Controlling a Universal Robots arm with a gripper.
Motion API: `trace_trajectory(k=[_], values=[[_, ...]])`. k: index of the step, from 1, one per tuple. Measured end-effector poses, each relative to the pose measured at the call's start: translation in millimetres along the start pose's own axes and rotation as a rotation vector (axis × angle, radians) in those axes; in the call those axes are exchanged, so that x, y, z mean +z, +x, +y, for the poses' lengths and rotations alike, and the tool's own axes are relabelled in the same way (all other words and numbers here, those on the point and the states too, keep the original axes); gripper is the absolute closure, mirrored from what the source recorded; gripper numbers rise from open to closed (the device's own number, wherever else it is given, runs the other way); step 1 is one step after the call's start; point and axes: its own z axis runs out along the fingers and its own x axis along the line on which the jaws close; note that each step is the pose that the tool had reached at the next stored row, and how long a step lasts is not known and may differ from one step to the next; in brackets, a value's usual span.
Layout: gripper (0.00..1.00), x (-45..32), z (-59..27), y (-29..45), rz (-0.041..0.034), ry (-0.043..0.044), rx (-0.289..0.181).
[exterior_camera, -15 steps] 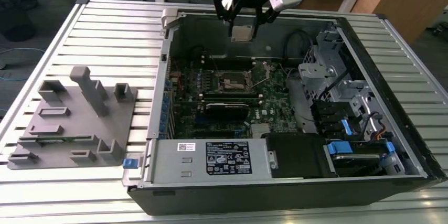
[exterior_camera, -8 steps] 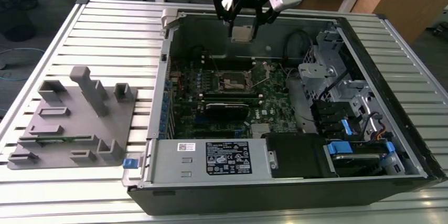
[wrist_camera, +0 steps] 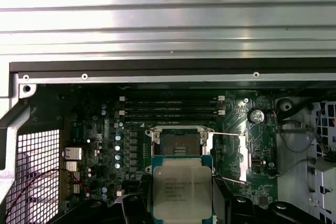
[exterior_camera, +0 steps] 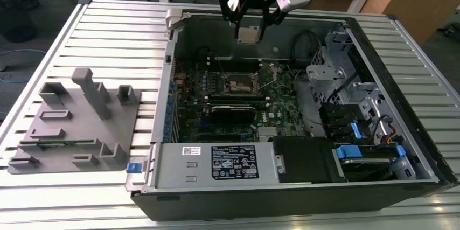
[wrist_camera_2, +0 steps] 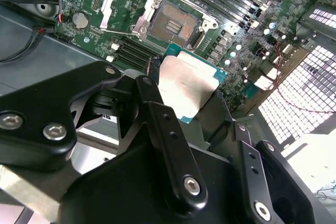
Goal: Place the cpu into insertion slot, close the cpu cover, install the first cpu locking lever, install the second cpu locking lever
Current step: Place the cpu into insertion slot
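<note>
We see end effector [exterior_camera: 249, 29] clamped on cpu [wrist_camera: 182, 187] edges, chip level for seating, high over insertion slot [wrist_camera: 180, 144]; cpu cover [wrist_camera_2: 109, 6] stands open, socket exposed.

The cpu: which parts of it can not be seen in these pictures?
- First wrist view: the picture's edge cuts off one side of the cpu.
- Second wrist view: the jaws hide the part of the cpu nearest the camera.
- Exterior view: the jaws cover part of the cpu.
</note>
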Motion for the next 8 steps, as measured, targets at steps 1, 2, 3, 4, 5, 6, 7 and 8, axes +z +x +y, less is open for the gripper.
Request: trace_trajectory(k=[1,2,3,4,5,6,7,8], values=[[0.46,0.1,0.0,0.0,0.0,0.0007,0.0],[0.46,0.1,0.0,0.0,-0.0001,0.0016,0.0],[0.46,0.2,0.0,0.0,-0.0001,0.0026,0.0],[0.46,0.2,0.0,0.0,-0.0002,0.0036,0.0],[0.46,0.3,0.0,0.0,-0.0002,0.0047,0.0],[0.46,0.5,0.0,0.0,-0.0002,0.0055,0.0],[0.46,0.9,0.0,0.0,-0.0002,0.0064,0.0],[0.46,1.3,-0.1,0.0,-0.0002,0.0074,0.0]])
